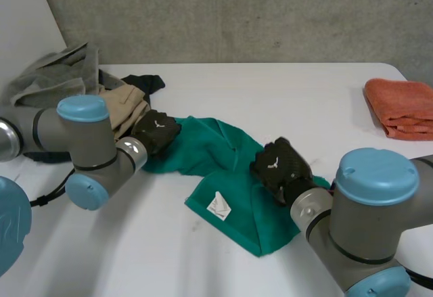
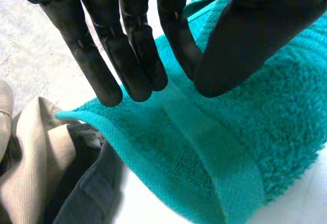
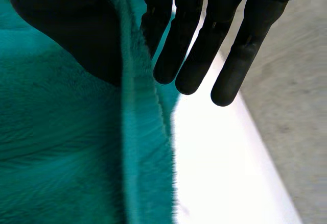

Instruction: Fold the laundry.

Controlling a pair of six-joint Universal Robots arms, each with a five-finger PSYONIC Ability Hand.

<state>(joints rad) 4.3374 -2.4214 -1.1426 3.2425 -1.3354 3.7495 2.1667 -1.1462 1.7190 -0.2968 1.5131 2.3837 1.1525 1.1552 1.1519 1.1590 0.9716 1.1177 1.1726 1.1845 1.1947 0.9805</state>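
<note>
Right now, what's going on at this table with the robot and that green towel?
The robot is working on the green towel, which lies crumpled on the white table. Its left hand pinches the towel's end beside a pile of clothes. Its right hand pinches an edge at the other end. The towel is not folded yet, and its white tag faces up. An orange towel sits folded at the table's far right.

Likely a robotics lab: bare concrete wall (image 1: 257, 13), plain white table (image 1: 284, 101), two robot arms (image 1: 91, 138).
</note>
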